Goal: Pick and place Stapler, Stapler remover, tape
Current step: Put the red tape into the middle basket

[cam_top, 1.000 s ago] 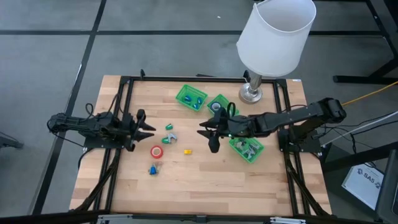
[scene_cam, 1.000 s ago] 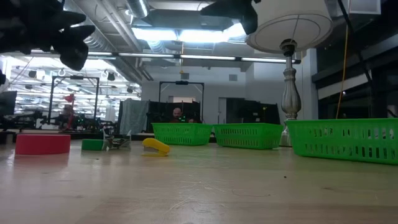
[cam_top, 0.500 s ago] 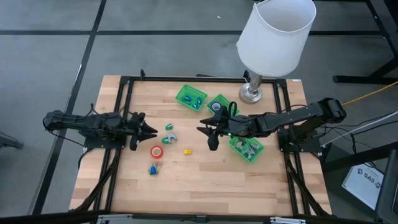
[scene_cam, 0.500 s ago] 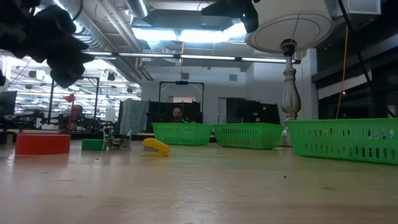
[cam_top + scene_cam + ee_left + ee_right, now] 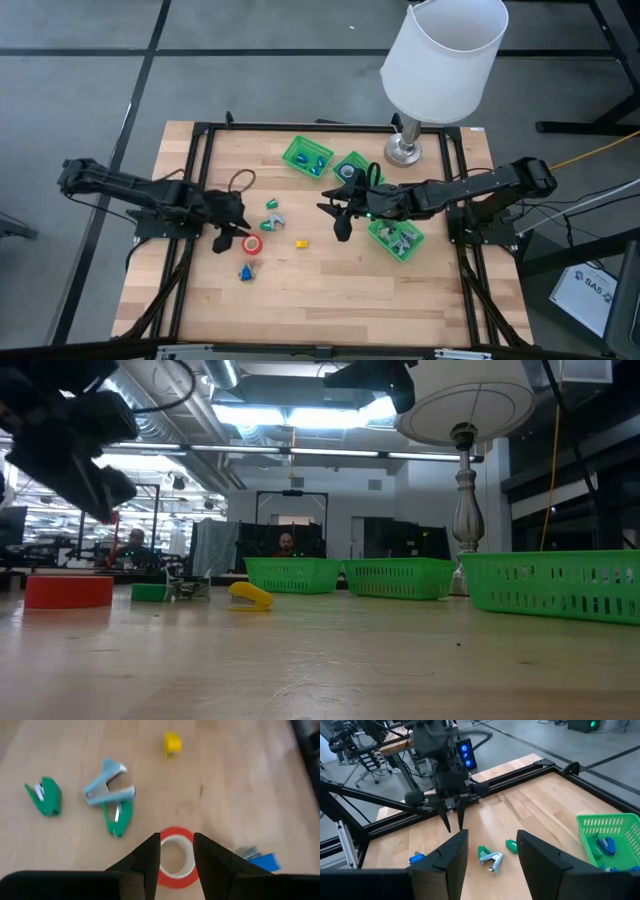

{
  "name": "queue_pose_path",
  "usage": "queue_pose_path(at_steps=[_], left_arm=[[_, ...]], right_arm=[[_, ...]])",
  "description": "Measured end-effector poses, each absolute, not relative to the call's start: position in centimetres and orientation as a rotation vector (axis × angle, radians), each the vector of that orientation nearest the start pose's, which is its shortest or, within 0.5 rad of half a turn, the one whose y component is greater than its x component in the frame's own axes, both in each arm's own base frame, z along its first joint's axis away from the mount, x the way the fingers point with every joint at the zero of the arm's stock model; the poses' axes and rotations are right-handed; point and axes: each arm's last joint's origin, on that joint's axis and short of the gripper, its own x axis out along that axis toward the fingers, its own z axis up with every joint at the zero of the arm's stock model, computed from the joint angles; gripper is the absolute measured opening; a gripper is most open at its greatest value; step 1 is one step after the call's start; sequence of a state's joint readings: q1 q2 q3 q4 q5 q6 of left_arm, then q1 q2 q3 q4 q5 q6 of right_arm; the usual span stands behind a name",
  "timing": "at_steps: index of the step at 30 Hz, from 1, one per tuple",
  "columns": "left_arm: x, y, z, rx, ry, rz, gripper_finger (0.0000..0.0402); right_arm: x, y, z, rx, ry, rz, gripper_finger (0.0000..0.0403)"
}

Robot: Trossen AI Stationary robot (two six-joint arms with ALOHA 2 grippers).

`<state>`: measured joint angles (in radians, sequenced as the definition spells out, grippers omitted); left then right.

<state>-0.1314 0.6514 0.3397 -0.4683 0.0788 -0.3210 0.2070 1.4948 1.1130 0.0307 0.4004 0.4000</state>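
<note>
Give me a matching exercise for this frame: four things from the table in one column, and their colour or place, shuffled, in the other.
Things:
1. tape roll under the left gripper
2. small stapler alone mid-table
3. lamp
4. staple remover beside two green pieces

Colour or place:
A. yellow
B. far edge of the table, by the trays
C. red
D. pale blue and silver

Pairs: 1-C, 2-A, 3-B, 4-D

Tape lies left of three trays

Grey tiled floor, wooden table, white-shaded lamp, ceiling strip lights, distant workbenches
</note>
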Motion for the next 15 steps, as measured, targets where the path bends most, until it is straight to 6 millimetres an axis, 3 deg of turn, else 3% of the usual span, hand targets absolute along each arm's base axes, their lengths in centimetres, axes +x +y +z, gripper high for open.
queue_pose_path(at_steps=[7,15], left_arm=[[14.0,-2.8,15.7,-0.225,0.980,-0.053,0.0116],[15.4,-3.6,14.4,-0.171,1.005,-0.024,0.0116]], right_arm=[[33.3,5.8,29.7,0.292,0.306,-0.259,0.0172],[33.3,5.8,29.7,0.293,0.306,-0.259,0.0172]])
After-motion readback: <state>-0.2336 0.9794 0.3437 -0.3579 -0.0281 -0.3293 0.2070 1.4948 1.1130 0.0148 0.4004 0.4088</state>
